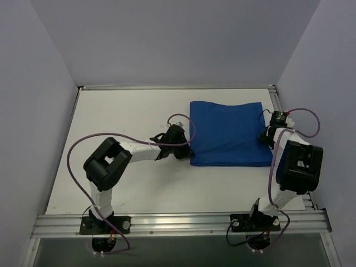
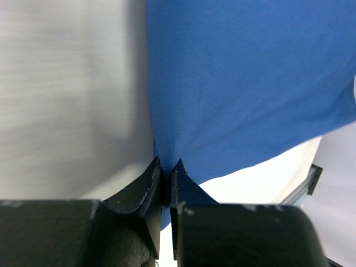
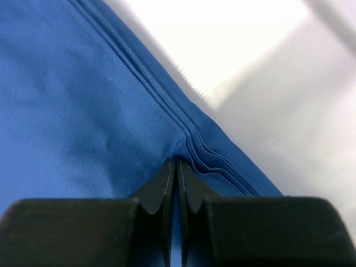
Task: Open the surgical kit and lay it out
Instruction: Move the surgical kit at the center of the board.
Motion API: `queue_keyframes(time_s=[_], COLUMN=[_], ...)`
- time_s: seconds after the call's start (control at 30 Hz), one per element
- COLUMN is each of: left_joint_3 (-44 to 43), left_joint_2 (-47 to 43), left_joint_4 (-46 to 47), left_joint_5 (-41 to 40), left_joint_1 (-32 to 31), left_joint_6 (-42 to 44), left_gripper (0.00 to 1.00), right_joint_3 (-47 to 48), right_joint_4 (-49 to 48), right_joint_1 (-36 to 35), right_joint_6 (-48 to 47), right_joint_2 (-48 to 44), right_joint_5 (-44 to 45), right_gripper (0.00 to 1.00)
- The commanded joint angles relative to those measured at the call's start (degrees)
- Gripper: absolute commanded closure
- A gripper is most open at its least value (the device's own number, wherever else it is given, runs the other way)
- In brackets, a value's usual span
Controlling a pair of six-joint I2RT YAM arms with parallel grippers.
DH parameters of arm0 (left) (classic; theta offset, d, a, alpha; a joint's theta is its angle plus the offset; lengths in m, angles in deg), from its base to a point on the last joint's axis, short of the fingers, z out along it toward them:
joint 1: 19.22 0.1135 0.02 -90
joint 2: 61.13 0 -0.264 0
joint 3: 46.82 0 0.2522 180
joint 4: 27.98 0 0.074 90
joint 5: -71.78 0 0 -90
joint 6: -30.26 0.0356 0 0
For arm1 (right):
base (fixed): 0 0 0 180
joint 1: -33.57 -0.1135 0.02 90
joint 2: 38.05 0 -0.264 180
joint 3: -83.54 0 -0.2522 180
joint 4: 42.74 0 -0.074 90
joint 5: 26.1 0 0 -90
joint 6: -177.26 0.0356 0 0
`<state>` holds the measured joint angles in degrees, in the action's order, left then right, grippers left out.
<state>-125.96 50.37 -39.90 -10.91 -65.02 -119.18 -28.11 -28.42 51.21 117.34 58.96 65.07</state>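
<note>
Wrapped shut, cropped, blurred
Contents hidden under the folds of the blue cloth wrap (image 1: 227, 133); cropped at top and right in the left wrist view, top and left in the right; table (image 2: 61, 83) blurred alongside; fingertips of left gripper (image 1: 189, 149) and right gripper (image 1: 266, 137) unreadable from above.

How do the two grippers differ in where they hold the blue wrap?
The left gripper pinches the wrap's left edge, toward its near corner; the right gripper pinches the right edge, about halfway along. At the right gripper several stacked hems show; at the left, only smooth cloth. Both are shut on the wrap.
</note>
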Motion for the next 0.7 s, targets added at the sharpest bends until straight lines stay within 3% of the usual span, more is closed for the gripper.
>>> queue_keyframes(time_s=[0.0,0.3,0.67], left_joint_3=[4.90,12.82,20.90], left_joint_2=[-5.84,-14.56,-21.06], left_joint_4=[-7.28,-13.97,-18.10], left_joint_5=[-3.62,-3.88,-3.44], left_joint_1=[4.66,14.32,19.25], left_joint_6=[3.53,11.70,13.82], left_gripper=[0.98,0.98,0.98], right_joint_3=[-2.64,-5.37,-3.26], right_joint_4=[1.99,0.15,0.24], right_joint_1=[-3.48,-14.20,-25.02], right_joint_6=[4.09,11.66,16.67], right_joint_2=[-1.65,-3.67,-2.53], right_joint_5=[2.69,2.34,3.49], right_gripper=[1.00,1.00,1.00])
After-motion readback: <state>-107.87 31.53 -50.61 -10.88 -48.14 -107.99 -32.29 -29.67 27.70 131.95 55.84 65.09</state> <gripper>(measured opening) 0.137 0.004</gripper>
